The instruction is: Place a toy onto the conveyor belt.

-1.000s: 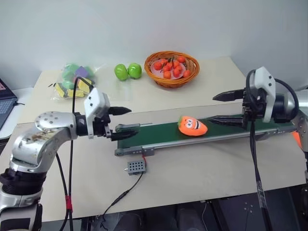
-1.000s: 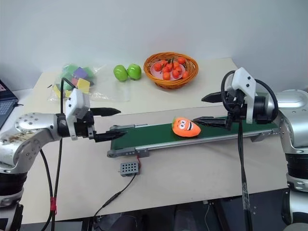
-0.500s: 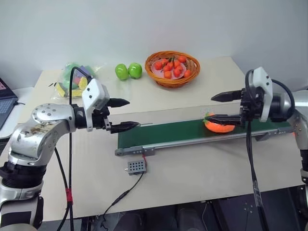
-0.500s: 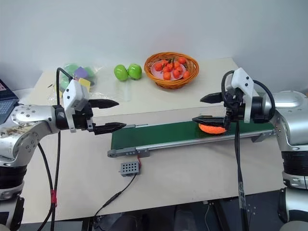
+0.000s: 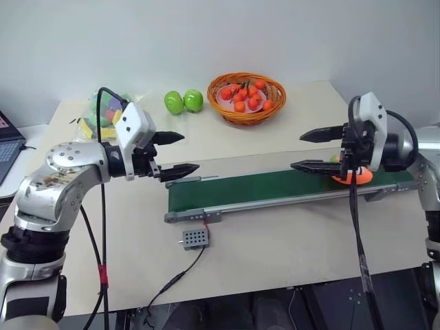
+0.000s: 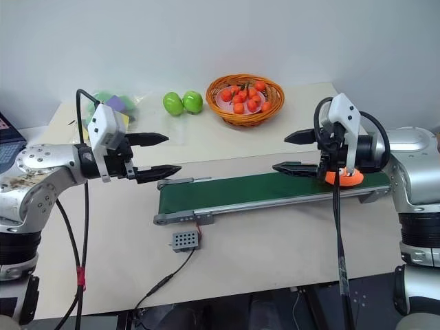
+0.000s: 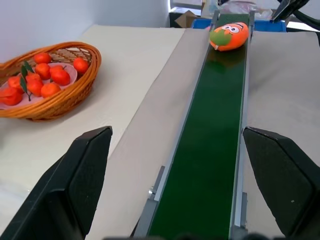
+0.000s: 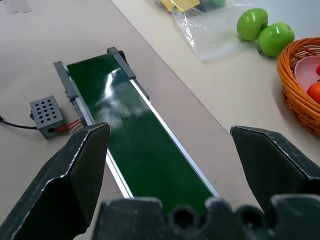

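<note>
Belt: long dark green conveyor belt (image 5: pixel 275 186) in a grey metal frame, seen centre frame.
Toy: bright orange rounded soft toy (image 7: pixel 228 36), cartoon face, on the belt's right end.
Left gripper (image 5: pixel 176 154): fingers apart, nothing held.
Right gripper (image 5: pixel 308 150): fingers apart, nothing held, beside the toy.
Basket: woven wicker basket (image 5: pixel 274 94), upper centre.

Toy (image 5: pixel 352 177) half hidden behind the right gripper (image 5: pixel 302 150) in the head views (much of its orange body showing), laptop (image 5: pixel 8 141) cut off at the frame's left edge, bag of coloured blocks (image 5: pixel 103 113) partly behind the left arm's cable, contents indistinct
</note>
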